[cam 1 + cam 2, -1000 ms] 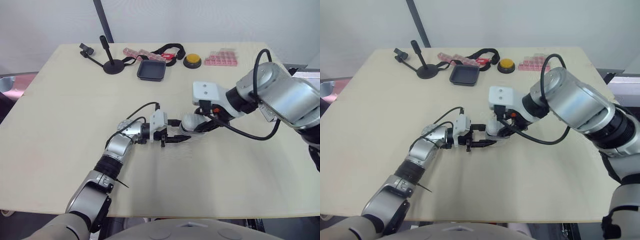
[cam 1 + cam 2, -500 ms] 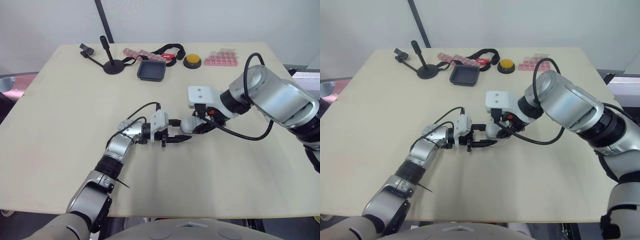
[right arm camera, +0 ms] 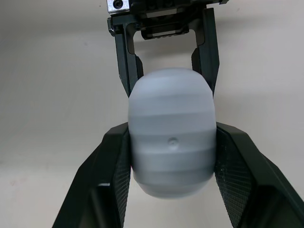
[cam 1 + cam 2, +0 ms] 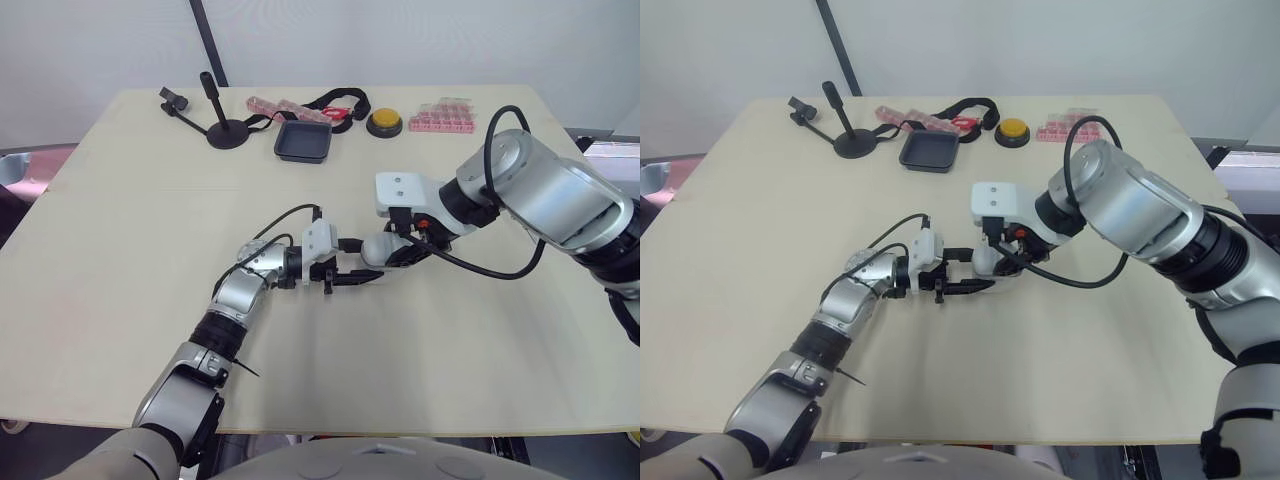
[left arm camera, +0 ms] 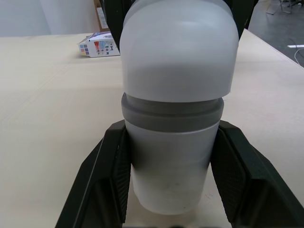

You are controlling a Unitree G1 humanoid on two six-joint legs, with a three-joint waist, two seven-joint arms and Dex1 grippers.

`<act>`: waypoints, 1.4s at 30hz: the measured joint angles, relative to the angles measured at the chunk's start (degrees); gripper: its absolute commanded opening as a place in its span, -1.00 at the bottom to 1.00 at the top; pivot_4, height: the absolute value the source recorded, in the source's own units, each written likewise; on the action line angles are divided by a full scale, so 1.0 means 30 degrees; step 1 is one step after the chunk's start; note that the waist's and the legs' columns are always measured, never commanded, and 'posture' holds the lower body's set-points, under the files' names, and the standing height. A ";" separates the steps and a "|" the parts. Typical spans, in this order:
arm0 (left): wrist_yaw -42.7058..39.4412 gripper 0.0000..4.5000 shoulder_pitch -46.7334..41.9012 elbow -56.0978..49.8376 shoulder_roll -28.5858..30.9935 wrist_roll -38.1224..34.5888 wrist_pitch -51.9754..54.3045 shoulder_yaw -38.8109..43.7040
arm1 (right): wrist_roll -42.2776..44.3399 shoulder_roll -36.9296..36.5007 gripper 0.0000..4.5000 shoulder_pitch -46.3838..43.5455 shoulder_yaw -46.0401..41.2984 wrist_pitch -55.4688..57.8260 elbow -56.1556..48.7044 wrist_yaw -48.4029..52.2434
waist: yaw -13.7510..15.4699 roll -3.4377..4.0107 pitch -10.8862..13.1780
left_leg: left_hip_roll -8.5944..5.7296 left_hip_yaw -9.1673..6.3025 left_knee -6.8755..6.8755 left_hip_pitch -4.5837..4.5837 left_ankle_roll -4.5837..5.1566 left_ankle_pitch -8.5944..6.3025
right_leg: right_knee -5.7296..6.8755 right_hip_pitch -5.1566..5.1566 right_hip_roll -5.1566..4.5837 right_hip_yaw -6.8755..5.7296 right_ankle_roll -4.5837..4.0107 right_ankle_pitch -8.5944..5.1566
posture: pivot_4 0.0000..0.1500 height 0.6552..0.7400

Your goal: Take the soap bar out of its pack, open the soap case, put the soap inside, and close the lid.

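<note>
Gripping the soap case (image 5: 178, 57) from opposite ends, both pincers meet over the middle of the tabletop (image 4: 120, 220); the left pincer (image 5: 172, 133) is clamped on the case, its black fingers (image 5: 111, 175) pressed against the two sides of the lower white half; the right pincer (image 3: 172, 137) is closed on the rounded, paler half in the same way, its padded fingers (image 3: 114, 171) touching the shell on both flanks. Seen along the left wrist, the case lies lengthwise between the fingers, a grey band showing where the two white halves join; whether the lid is seated fully I cannot tell, nor whether the case rests on the tabletop or hangs just above it. From the head views the arms reach in from either side and the case sits between them, near the tabletop's centre; a black cable loops over the left wrist.

A small printed box (image 5: 99, 44) lies on the tabletop beyond the case in the left wrist view; I cannot tell whether it is the soap's pack. Along the far edge, well apart from the pincers, stand a black stand (image 4: 222, 125), a dark tray (image 4: 303, 141), a yellow button (image 4: 384, 122), a pink block (image 4: 441, 115) and a black strap (image 4: 335, 100) beside a pink strip (image 4: 272, 104).
</note>
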 measured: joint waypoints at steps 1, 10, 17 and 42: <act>0.0039 -0.17 0.0068 -0.0014 0.0000 -0.0002 0.0017 0.0011 | -0.0112 0.0006 0.65 0.0022 0.0130 0.0030 0.0153 -0.0002 | 0.0000 0.0001 0.0001 | 0.0000 0.0001 0.0000 0.0000 0.0000 0.0000 | 0.0000 -0.0002 -0.0001 -0.0001 0.0000 0.0000 | 1.00 1.00; 0.0060 -0.17 0.0100 -0.0141 0.0000 -0.0002 0.0022 0.0015 | -0.0290 -0.0160 0.99 0.0220 0.0581 -0.0297 0.0498 0.0204 | 0.0004 0.0002 0.0002 | 0.0000 0.0002 0.0002 -0.0013 0.0000 0.0000 | -0.0001 -0.0007 0.0001 0.0001 0.0000 0.0000 | 1.00 1.00; 0.0027 -0.17 0.0099 -0.0131 -0.0004 -0.0004 0.0009 0.0014 | -0.0617 -0.0213 0.99 0.0221 0.0537 -0.1218 0.0847 0.0171 | 0.0004 0.0002 0.0002 | 0.0000 -0.0002 0.0003 -0.0015 0.0001 0.0000 | -0.0003 -0.0007 0.0001 -0.0003 0.0000 0.0000 | 1.00 1.00; -0.0005 -0.17 0.0166 -0.0132 0.0003 0.0002 -0.0035 0.0014 | -0.1040 -0.0177 0.99 0.0119 0.0113 -0.1508 0.1174 0.0536 | 0.0000 0.0002 0.0002 | 0.0003 -0.0004 0.0003 -0.0014 0.0001 0.0000 | -0.0003 -0.0007 0.0003 -0.0005 0.0000 0.0000 | 1.00 1.00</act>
